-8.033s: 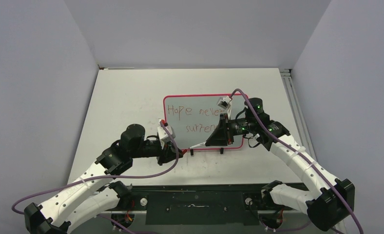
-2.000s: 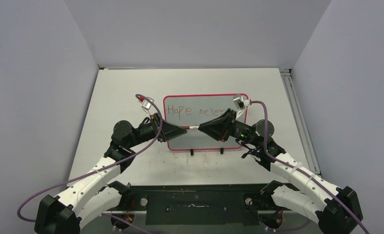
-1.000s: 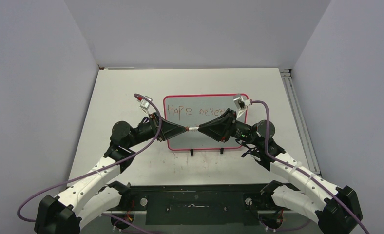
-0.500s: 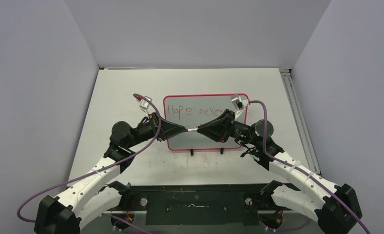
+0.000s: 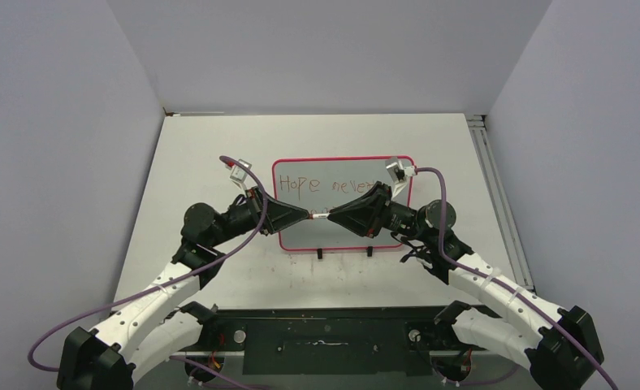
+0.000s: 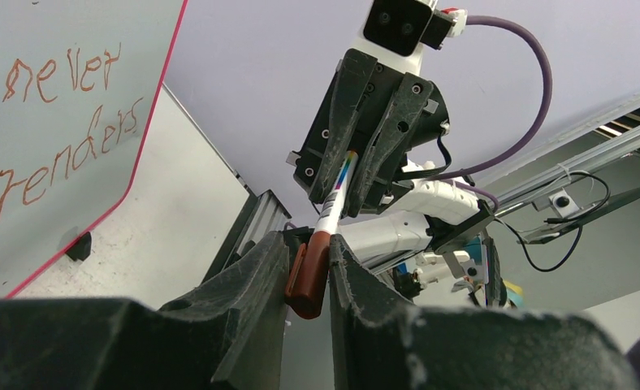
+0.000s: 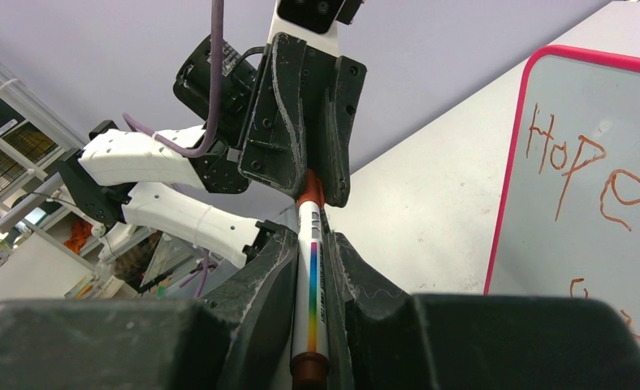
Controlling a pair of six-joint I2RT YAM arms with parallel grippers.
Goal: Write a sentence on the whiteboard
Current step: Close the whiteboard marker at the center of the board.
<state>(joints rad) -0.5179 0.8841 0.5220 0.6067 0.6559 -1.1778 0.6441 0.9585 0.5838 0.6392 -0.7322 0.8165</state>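
Observation:
The whiteboard [image 5: 341, 159] with its pink-red frame stands on the table. The sentence [image 5: 321, 185] shows as "Hope never" on top, and the arms hide most of the second line. Both grippers meet tip to tip in front of the board's lower half. My right gripper [image 7: 310, 240] is shut on the white marker [image 7: 310, 292] with its rainbow stripe. My left gripper [image 6: 307, 244] is pinched on the marker's brown cap [image 6: 307, 276], which sits on the marker's end. In the left wrist view "never" and "renders" [image 6: 61, 77] are readable.
The board's two black feet [image 5: 321, 253] point toward the arm bases. A metal rail [image 5: 495, 187] runs along the table's right edge. Grey walls close in the left, back and right sides.
My left jaws have narrowed onto the brown cap over the last second. Both arms have risen and turned, nose to nose in front of the board.

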